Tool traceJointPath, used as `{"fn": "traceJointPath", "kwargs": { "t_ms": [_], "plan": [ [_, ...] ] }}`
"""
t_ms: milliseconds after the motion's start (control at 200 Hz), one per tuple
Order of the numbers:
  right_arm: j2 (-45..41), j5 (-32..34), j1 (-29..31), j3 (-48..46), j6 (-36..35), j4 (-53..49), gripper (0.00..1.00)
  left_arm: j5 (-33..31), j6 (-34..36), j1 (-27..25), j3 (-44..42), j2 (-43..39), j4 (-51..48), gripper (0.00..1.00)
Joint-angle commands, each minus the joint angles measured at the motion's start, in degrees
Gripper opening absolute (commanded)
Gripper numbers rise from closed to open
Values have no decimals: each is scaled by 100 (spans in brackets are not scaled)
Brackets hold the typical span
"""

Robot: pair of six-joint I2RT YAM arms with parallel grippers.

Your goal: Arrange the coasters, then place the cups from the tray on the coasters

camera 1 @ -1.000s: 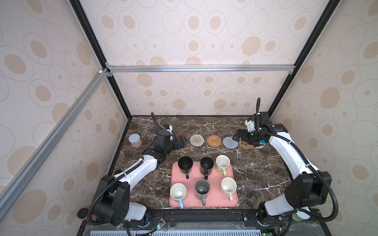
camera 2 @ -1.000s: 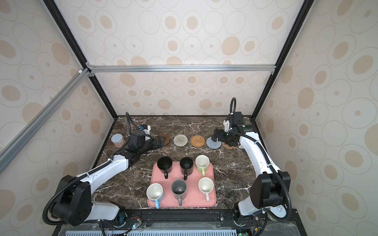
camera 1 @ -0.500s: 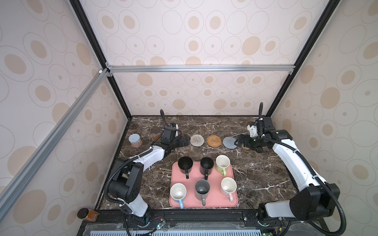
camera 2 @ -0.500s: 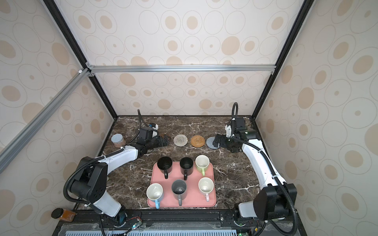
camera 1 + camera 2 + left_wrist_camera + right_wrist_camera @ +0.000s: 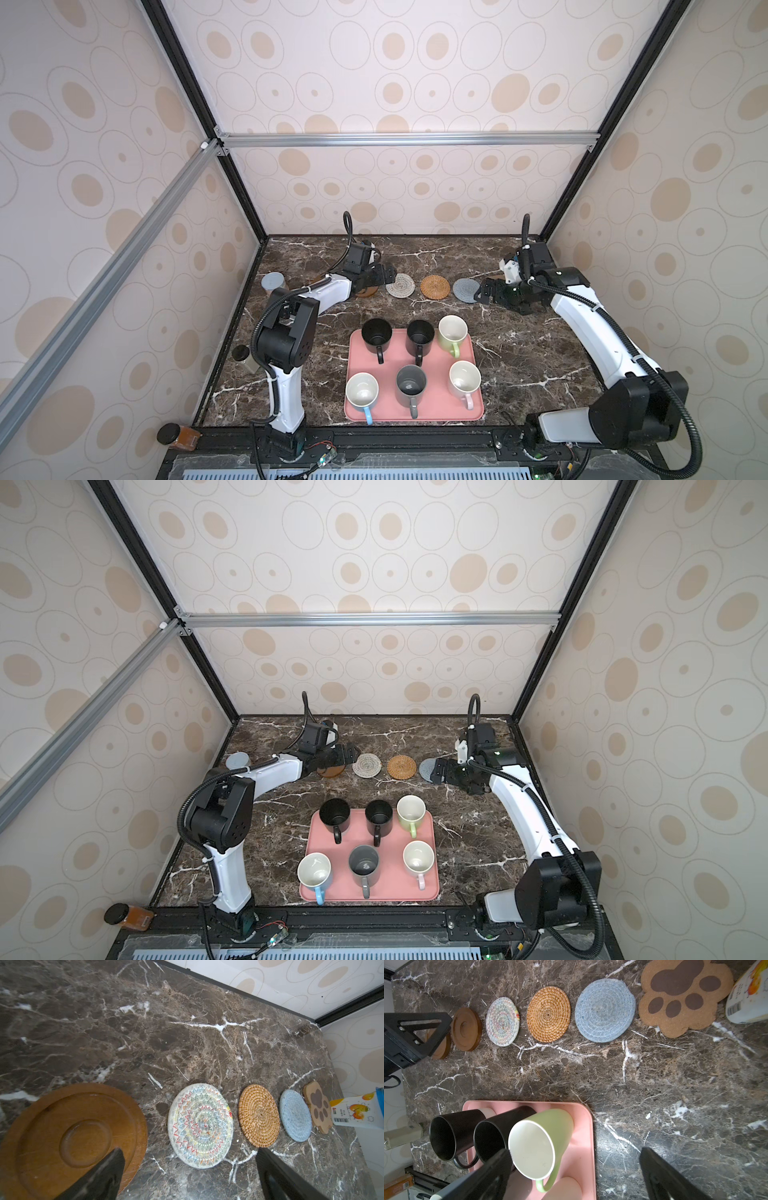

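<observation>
Tray point(image 5: 434, 409) holds six upright mugs point(image 5: 364, 864) in two rows of three. In the row nearer your grippers stand a black mug point(image 5: 376, 332), a second black mug point(image 5: 420, 332) and the green mug point(image 5: 452, 330). Behind them, farther from your grippers, are the blue-handled mug point(image 5: 362, 390), grey mug point(image 5: 411, 384) and pink-handled mug point(image 5: 464, 380).

Your left gripper point(image 5: 190, 1152) has its jaws wide apart with nothing between them. One side hangs over the edge of a wood disc point(image 5: 76, 1138). The cream coaster point(image 5: 200, 1126) lies just ahead, and past it run the rattan coaster point(image 5: 258, 1114), blue coaster point(image 5: 295, 1114) and paw coaster point(image 5: 316, 1105). A blue-lidded tub point(image 5: 357, 1111) sits just beside the paw. A second wood disc point(image 5: 442, 1051) lies partly hidden under that gripper.

Your right gripper point(image 5: 575, 1150) is equally wide and empty, above bare marble point(image 5: 654, 1084) by the tray's corner. The green mug is closest to it and the blue coaster is just ahead. You cannot tell what the tub holds
</observation>
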Motion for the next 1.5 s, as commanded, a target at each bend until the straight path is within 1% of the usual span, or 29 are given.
{"fn": "traceJointPath", "kwargs": {
  "t_ms": [0,70,160,240,390,690,865,1036,1316,1496],
  "plan": [
    [260,-80,29,167,110,-121,100,340,37,-52,436,85,-353,100],
    [394,-140,30,151,150,26,100,588,112,-85,575,188,-408,100],
    [562,-231,29,148,68,309,100,756,321,-185,739,361,-396,100],
    [711,-208,32,178,-21,542,100,774,491,-300,895,574,-434,100],
    [1113,-337,31,526,-141,332,100,893,554,-446,1305,1048,-683,100],
    [1449,-385,30,700,-257,390,100,946,433,-531,1561,1486,-537,100],
    [1601,-381,31,761,-257,429,100,562,508,-529,1598,1553,-983,100],
    [1788,-395,24,873,-312,407,100,224,583,-490,1403,1463,-1192,100],
    [2024,-437,27,1048,-339,425,100,69,552,-449,1265,1361,-1171,100],
    [2199,-512,26,1178,-271,544,100,156,567,-441,1346,1379,-1173,100]
  ]
}}
